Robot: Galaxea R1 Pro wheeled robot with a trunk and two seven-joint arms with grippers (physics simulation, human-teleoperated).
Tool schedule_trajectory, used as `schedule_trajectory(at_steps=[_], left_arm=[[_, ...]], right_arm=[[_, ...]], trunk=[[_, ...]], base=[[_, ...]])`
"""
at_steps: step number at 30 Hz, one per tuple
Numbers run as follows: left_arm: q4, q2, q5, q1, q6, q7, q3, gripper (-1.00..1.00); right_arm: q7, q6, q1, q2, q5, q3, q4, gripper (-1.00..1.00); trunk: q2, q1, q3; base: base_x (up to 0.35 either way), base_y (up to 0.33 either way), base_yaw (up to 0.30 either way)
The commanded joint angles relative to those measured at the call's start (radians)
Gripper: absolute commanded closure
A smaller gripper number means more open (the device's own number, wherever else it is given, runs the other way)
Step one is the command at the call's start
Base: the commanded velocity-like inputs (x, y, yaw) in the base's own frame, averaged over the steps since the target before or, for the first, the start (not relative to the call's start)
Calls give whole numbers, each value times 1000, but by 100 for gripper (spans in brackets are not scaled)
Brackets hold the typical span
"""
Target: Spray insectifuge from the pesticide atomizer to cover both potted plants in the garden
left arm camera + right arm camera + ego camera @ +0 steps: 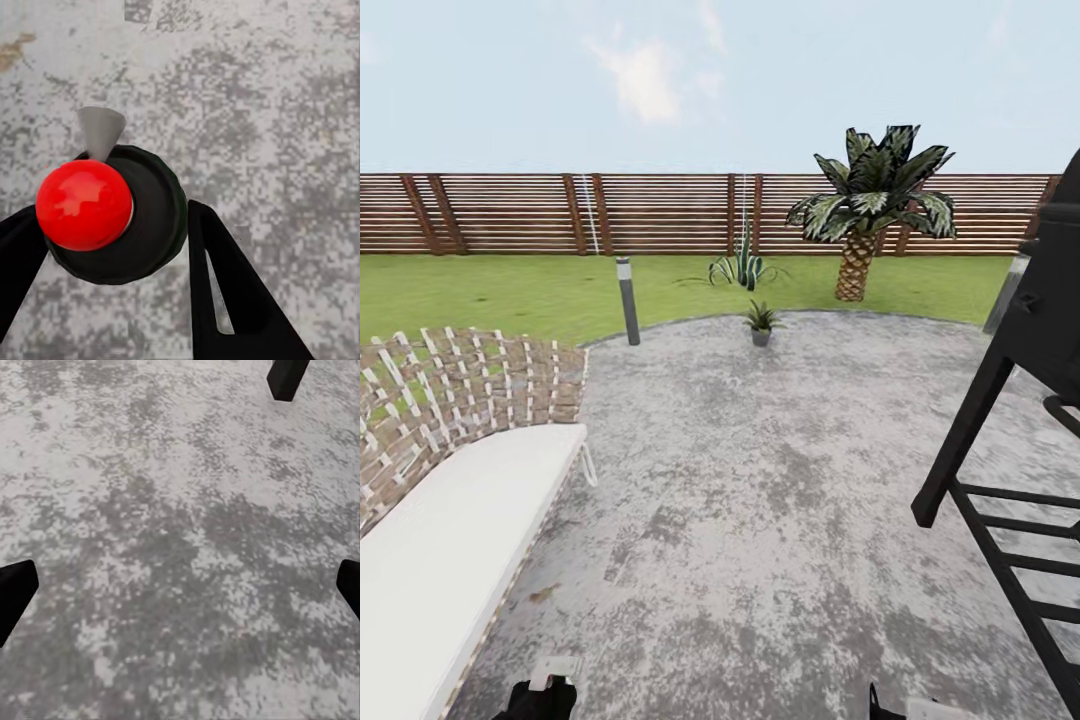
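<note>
The atomizer point(105, 214) is being clamped in the left jaws, right jaws held apart, one potted plant point(761, 322) lying well ahead.

No readable text, label, number or sign shows anywhere.
</note>
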Motion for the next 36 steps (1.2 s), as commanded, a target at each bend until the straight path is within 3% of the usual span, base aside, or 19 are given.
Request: schedule_trajectory(at_steps=[1,16,25,36], left_arm=[[1,0,-2,-1,-3,-3,0,100],[1,0,-2,-1,-3,-3,0,100],[1,0,-2,-1,-3,-3,0,100],[1,0,-2,-1,-3,-3,0,100]], right_arm=[[-7,-2,-1,0,11,-3,1,-100],[-7,-2,-1,0,11,-4,1,-100],[-7,-2,-1,0,10,-5,0,-100],[-7,-2,-1,-1,9,-5,0,-100]], trunk=[[0,0,-1],[0,0,-1],[0,0,-1],[0,0,-1]], base=[[339,0,0],[339,0,-2],[340,0,-217],[339,0,-19]])
